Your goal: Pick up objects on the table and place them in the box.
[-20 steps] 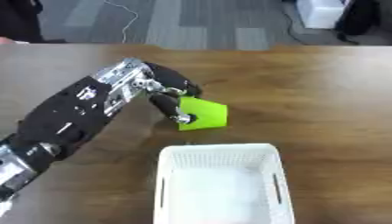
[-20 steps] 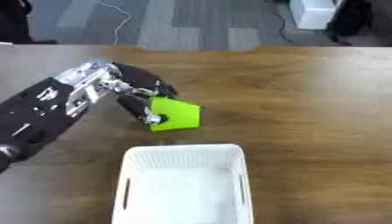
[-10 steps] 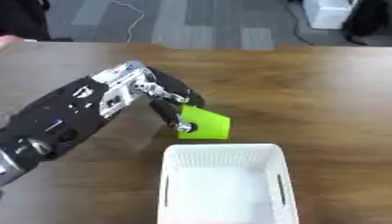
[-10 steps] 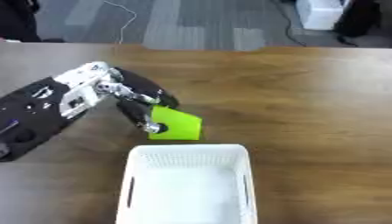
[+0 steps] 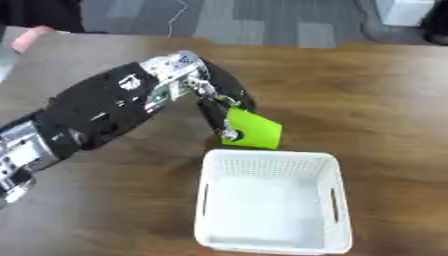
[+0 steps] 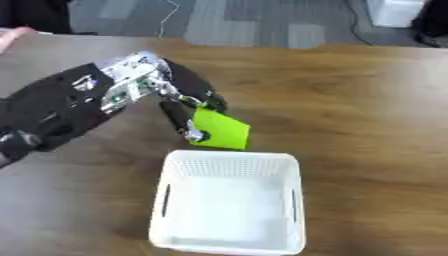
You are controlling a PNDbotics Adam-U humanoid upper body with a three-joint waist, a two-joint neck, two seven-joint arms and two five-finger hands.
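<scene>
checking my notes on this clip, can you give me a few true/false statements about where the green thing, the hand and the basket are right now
1. The left hand has its fingers pinched on the green object. True.
2. The green object already lies on the floor of the white basket. False: it is held just beyond the basket's far rim, and the basket holds nothing.
3. The basket stands upright on the wooden table, its opening facing up. True.
4. The right hand grips the basket's side handle. False: the right hand shows in neither view, and nothing touches the basket.
5. The green object is at the table's far right edge. False: it is near the middle, next to the basket.
</scene>
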